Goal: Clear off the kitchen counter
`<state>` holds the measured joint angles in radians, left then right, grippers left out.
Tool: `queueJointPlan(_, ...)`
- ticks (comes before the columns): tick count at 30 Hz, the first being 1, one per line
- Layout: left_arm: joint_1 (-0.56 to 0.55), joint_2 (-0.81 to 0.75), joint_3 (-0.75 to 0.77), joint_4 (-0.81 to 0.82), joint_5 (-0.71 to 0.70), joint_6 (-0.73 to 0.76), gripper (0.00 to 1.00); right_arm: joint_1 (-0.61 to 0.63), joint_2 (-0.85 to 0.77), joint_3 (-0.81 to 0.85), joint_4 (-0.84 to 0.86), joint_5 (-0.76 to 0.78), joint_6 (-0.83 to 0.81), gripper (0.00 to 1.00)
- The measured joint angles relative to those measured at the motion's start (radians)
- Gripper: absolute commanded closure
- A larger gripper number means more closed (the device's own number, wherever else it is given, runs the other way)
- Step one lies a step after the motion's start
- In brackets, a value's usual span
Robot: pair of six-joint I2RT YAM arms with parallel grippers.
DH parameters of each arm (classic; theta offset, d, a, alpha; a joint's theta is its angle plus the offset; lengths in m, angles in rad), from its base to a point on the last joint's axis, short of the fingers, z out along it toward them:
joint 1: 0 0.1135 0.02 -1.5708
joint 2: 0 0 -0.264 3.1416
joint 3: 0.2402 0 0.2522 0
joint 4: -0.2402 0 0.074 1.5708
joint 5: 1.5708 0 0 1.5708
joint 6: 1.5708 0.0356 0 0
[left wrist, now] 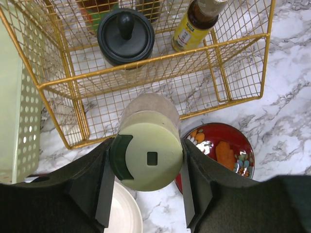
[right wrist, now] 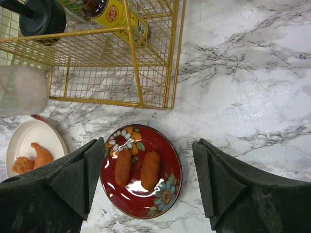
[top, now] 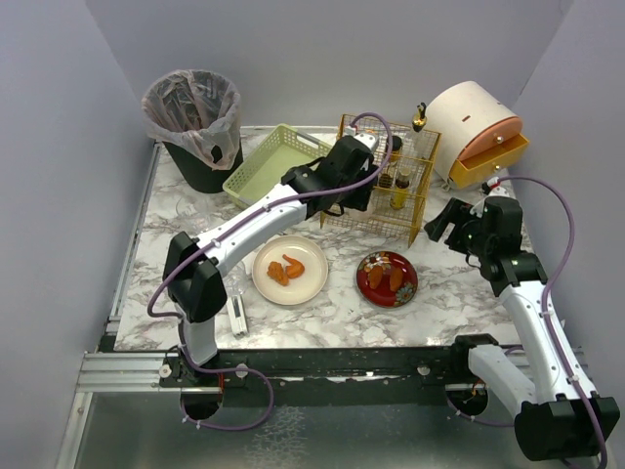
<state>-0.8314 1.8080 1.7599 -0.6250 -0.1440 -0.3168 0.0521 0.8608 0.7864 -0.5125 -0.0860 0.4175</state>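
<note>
Pinching green-lidded jar (left wrist: 150, 155) by gold rack (left wrist: 146, 63) edge, left end effector (left wrist: 148, 145); right end effector (right wrist: 148, 145) spread

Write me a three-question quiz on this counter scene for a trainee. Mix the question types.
1. True or false: the left gripper is shut on a green-lidded container.
2. What lies on the red plate? A) two fried pieces B) a bottle C) nothing
3. Which gripper is open, with nothing between its fingers?
Key: 1 true; 2 A; 3 the right gripper.
</note>
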Motion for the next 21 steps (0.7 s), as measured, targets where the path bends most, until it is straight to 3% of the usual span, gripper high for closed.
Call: queueJointPlan(21, 0.0, 0.203, 0.137, -0.002, -0.076, 0.109, 0.74, 0.0, -0.016, -0.002, -0.016, -0.006, -0.045, 0.2)
